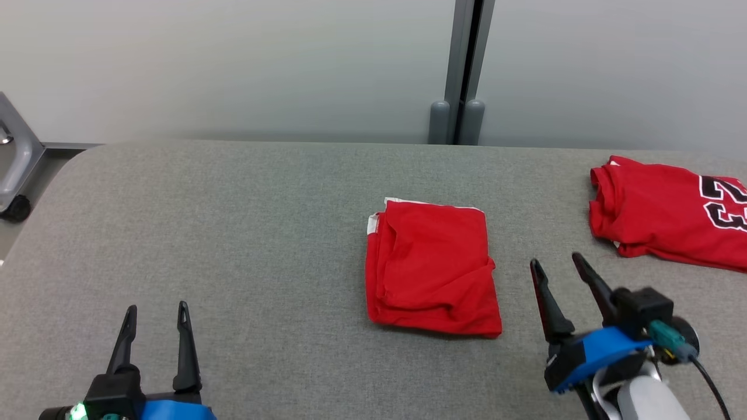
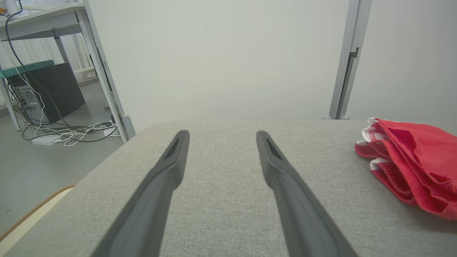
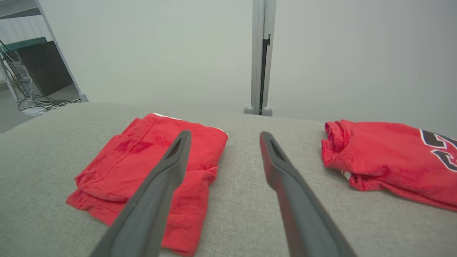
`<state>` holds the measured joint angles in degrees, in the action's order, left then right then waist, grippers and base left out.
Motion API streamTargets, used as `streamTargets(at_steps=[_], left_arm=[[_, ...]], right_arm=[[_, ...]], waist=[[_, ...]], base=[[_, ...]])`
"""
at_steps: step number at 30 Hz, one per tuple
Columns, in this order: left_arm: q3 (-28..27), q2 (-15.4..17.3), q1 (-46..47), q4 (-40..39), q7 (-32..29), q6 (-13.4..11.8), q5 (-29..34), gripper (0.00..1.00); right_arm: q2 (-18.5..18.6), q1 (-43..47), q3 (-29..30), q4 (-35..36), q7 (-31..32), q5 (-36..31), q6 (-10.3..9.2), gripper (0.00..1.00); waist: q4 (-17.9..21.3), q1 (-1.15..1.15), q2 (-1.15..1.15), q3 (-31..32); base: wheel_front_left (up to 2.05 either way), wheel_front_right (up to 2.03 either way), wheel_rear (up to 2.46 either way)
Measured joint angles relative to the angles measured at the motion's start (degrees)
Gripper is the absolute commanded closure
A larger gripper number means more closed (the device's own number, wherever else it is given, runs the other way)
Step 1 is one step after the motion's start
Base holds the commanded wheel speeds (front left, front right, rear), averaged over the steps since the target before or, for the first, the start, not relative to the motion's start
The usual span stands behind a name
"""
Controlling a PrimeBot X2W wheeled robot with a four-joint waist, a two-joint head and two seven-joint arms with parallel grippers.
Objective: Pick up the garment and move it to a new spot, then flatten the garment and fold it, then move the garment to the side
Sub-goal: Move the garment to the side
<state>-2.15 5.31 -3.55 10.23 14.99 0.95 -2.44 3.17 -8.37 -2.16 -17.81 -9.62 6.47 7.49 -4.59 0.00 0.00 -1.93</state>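
Work surface: a grey fabric-covered table, rounded at its far left corner. Its far edge runs close along a pale wall. Floor shows beyond the left edge. The left half of the table is open cloth, giving wide room on that side.

The folded red garment lies flat near the table's centre. It is roughly square, with white trim along its far edge and far left corner, and its near right corner is rumpled. A second red jersey with black-and-white numerals lies at the far right, well apart from the folded one, and runs past the right edge of the head view. A strip of open table separates the two.

Left gripper: raised above the table at the near left, fingers spread and empty, pointing toward the far edge, well apart from the garment.

Right gripper: just beside the folded garment's near right corner, over the strip between the two garments. Its fingers are parted and empty, leaning slightly leftward, and do not touch either cloth.
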Motion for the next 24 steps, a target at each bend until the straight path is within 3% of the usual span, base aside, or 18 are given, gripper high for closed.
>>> streamTargets(at_steps=[5, 12, 18, 24], left_arm=[[0.1, 0.0, 1.8, 0.3, 0.0, 0.1, -0.6, 0.0], [0.8, -0.3, 3.9, -0.2, 0.0, 0.1, -1.1, 0.0], [1.1, -0.7, 5.3, -0.8, 0.0, 0.1, -1.7, 0.0], [1.5, -1.3, 6.8, -1.0, 0.0, 0.0, -2.1, 0.0]], right_arm=[[1.6, -9.6, -2.6, -2.8, 1.6, -1.0, -0.01, 0.0], [2.1, -21.3, -4.7, -14.0, 5.7, -1.9, -0.01, 0.0], [2.0, -24.0, -5.4, -26.5, 8.0, -0.2, -0.01, 0.0], [1.4, -24.7, -6.7, -33.1, 6.2, 1.6, -0.01, 0.0]], waist=[[-1.1, 0.0, 0.0, -1.6], [-2.8, 0.01, 0.0, -4.5], [-3.9, 0.0, 0.01, -7.7], [-4.1, 0.0, 0.01, -10.8]], base=[[0.0, 0.0, 0.0], [0.0, 0.0, 0.0], [0.0, 0.0, 0.0], [0.0, 0.0, 0.0]])
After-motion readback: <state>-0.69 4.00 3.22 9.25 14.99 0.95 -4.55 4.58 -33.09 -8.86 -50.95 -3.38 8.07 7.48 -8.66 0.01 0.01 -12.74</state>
